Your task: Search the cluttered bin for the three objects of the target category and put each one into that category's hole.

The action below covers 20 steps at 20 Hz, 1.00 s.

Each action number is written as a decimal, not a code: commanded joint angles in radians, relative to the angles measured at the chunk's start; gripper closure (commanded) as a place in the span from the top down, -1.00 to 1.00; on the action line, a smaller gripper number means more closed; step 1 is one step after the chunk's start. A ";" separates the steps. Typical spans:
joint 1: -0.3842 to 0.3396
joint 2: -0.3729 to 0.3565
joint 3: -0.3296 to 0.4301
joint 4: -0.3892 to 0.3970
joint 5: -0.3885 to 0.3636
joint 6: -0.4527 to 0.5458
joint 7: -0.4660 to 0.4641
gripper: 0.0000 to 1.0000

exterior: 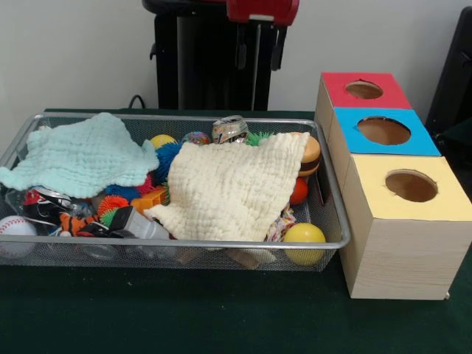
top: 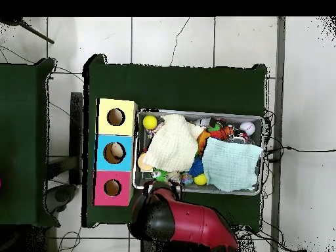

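A wire-mesh metal bin (exterior: 333,193) sits on the dark green tabletop (exterior: 221,317), packed with toys. A cream waffle-weave cloth (exterior: 234,188) drapes over the bin's middle and right part, and a pale mint green waffle-weave cloth (exterior: 82,156) covers the back left corner. Between and around them show a yellow ball (exterior: 304,236) at the front right corner, a white baseball (exterior: 15,228) at the front left, an orange spiky ball (exterior: 112,204), a blue fuzzy ball (exterior: 167,157), a red ball (exterior: 298,192) and a toy hamburger (exterior: 310,156) against the right wall.

Just beside the bin's right side stands a row of three light wooden boxes, each with a round hole in its coloured top: the yellow-topped box (exterior: 409,221) nearest, the blue-topped box (exterior: 383,133) in the middle, the red-topped box (exterior: 363,90) farthest. From overhead, a pale object (top: 117,151) lies inside the blue-topped box's hole.

The red and black arm (top: 187,223) hangs above the bin's far edge. Its black pincer (exterior: 258,49) is empty, its fingers apart and well above the toys.
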 commanded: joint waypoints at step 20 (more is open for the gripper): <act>-0.090 0.394 0.082 -0.220 -0.187 -0.345 0.068 1.00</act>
